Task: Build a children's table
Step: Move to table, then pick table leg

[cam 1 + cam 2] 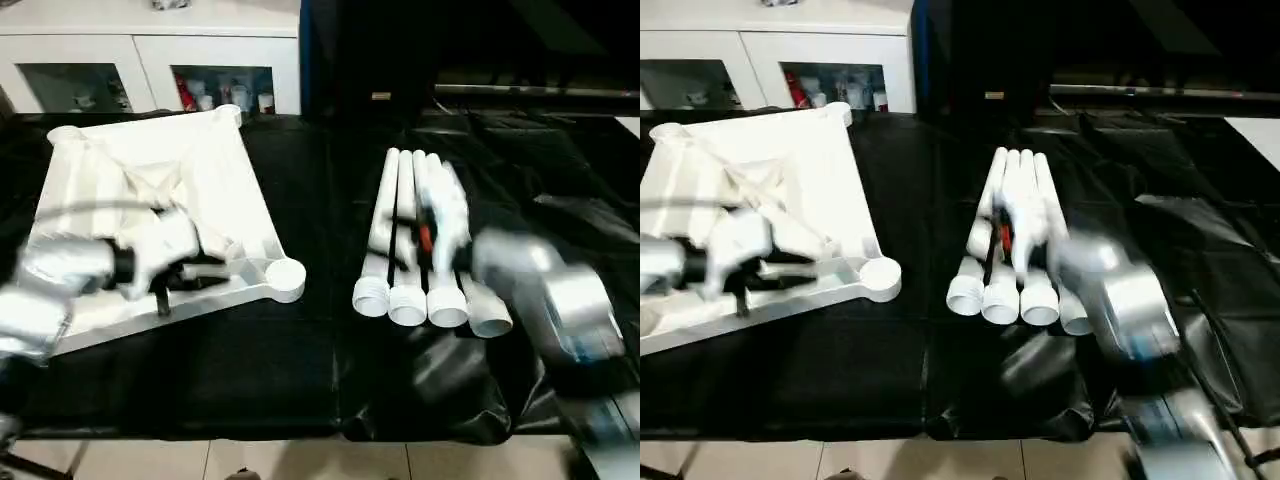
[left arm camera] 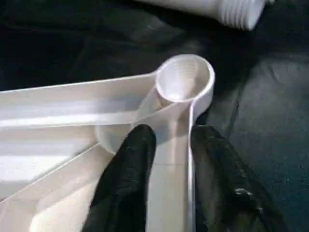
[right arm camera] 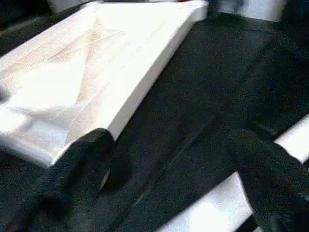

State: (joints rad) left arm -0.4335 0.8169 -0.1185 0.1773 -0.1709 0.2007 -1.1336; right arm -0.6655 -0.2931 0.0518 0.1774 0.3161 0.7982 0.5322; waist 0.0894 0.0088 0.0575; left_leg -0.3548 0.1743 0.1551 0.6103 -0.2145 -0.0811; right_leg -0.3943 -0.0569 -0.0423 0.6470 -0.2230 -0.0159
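Note:
The white tabletop [image 1: 150,180] lies upside down on the left, ribbed underside up, with a round corner socket [image 1: 285,277] at its near right corner. My left gripper [image 2: 173,137] is open, its black fingers [image 2: 130,159] straddling the rim wall just behind that socket [image 2: 183,79]. Several white legs [image 1: 405,200] lie side by side on the right, their threaded ends toward me. My right gripper [image 1: 415,240] hovers over the legs, open with nothing between its fingers [image 3: 87,154].
A crumpled black cloth [image 1: 300,350] covers the work table. A white cabinet with glass doors [image 1: 150,60] stands behind it at the back left. The table's front edge runs along the bottom of the eye views.

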